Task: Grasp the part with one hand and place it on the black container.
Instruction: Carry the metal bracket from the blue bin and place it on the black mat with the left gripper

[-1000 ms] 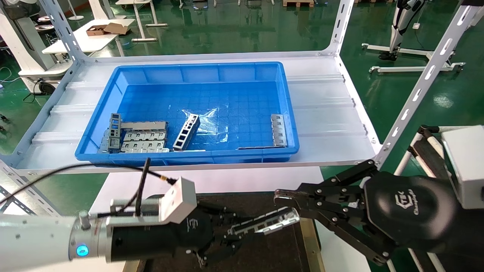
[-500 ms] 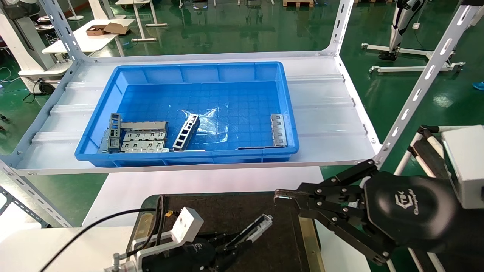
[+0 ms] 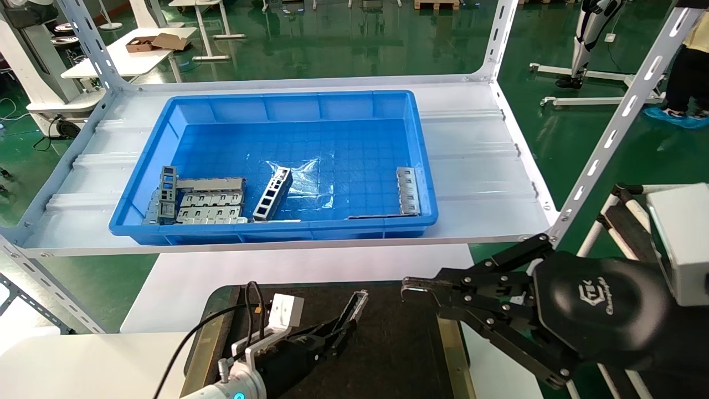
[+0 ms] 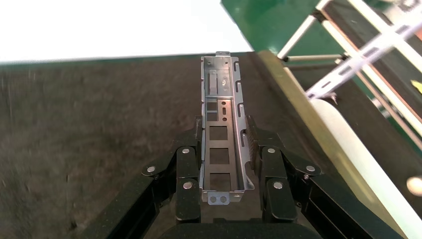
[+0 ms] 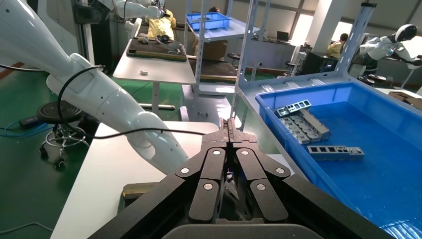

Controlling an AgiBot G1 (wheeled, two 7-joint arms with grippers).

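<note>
Left gripper [image 4: 223, 149]: clenched on the part [image 4: 222, 134], low over the black container [image 3: 399, 354], clear of its brass edge.
Right gripper [image 3: 412, 289]: fingertips closed together, empty, above the container's right edge.

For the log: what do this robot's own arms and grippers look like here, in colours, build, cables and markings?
Both are black claw grippers with linked fingers joined by silver rivets. The left gripper sits on a glossy white arm with a blue ring light, a looping black cable and a small white box at the wrist. The right gripper has a rounded matt black housing bearing a pale logo, with a pale grey box behind it.
</note>
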